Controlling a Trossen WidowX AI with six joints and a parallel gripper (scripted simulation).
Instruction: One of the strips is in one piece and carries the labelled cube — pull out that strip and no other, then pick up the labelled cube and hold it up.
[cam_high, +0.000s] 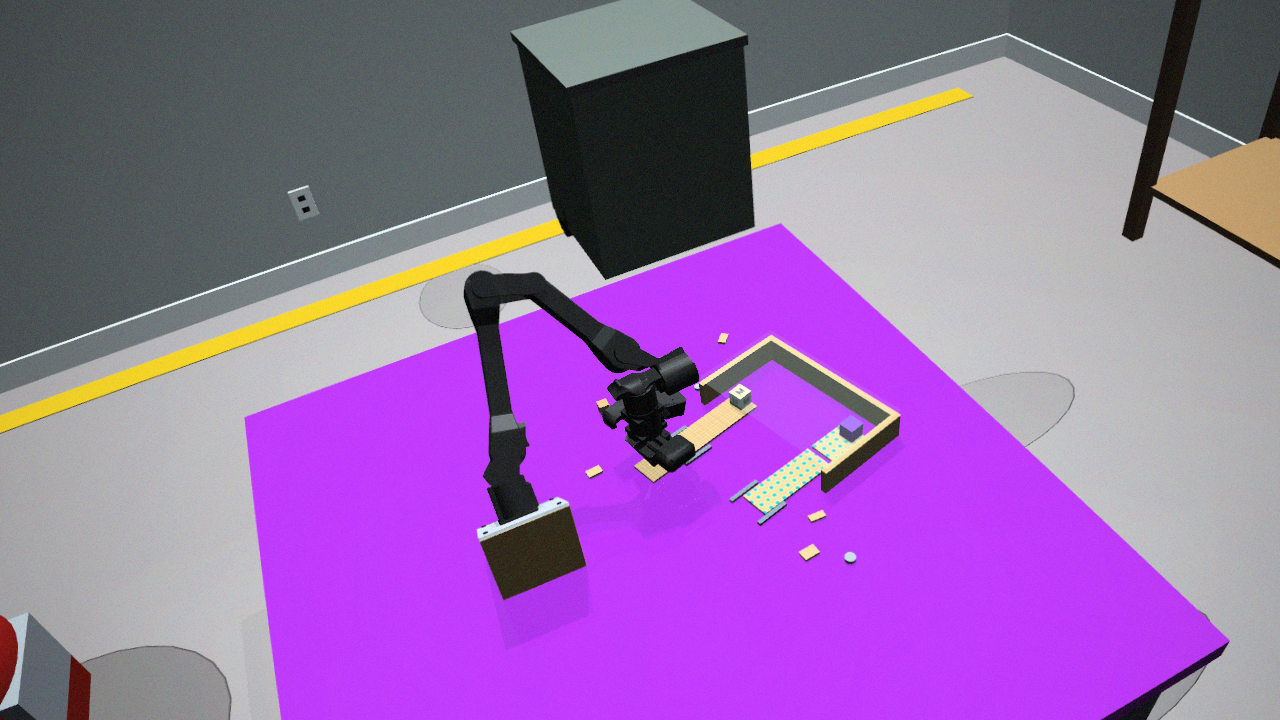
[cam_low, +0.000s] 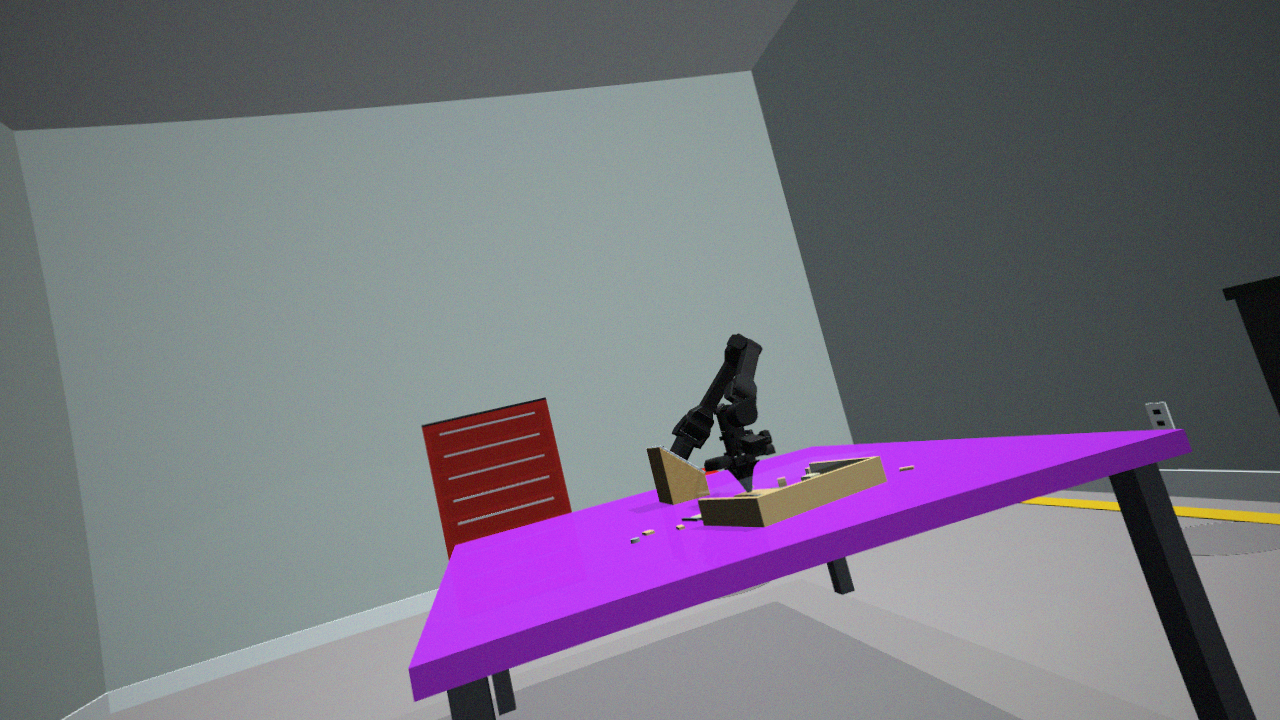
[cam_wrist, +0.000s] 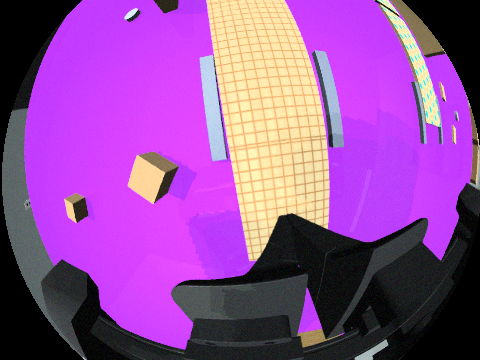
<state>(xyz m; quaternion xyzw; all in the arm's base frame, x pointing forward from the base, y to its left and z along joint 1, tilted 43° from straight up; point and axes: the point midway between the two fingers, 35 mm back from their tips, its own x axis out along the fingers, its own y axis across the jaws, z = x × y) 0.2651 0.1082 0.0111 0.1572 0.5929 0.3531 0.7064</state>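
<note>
The grid-patterned strip (cam_high: 720, 424) (cam_wrist: 272, 110) looks like one piece and runs between two grey-blue rails. The white labelled cube (cam_high: 739, 397) stands on its far end. The dotted strip (cam_high: 785, 480) (cam_wrist: 419, 65) has a gap across it, and its far piece carries a plain purple cube (cam_high: 851, 429). My gripper (cam_low: 748, 488) (cam_wrist: 285, 221) is shut with nothing between the fingers. Its tips are down at the near part of the grid strip, past the rails. Exact contact is hidden in the top view by the gripper body.
A wooden wall (cam_high: 863, 454) (cam_low: 823, 492) stands around the far ends of the strips. Rails (cam_high: 744, 490) (cam_wrist: 213, 107) flank the strips. Small tan blocks (cam_high: 594, 471) (cam_wrist: 152, 177) and grey discs (cam_high: 850, 557) (cam_wrist: 132, 14) lie about. The arm's base stand (cam_high: 535, 550) is at the near left.
</note>
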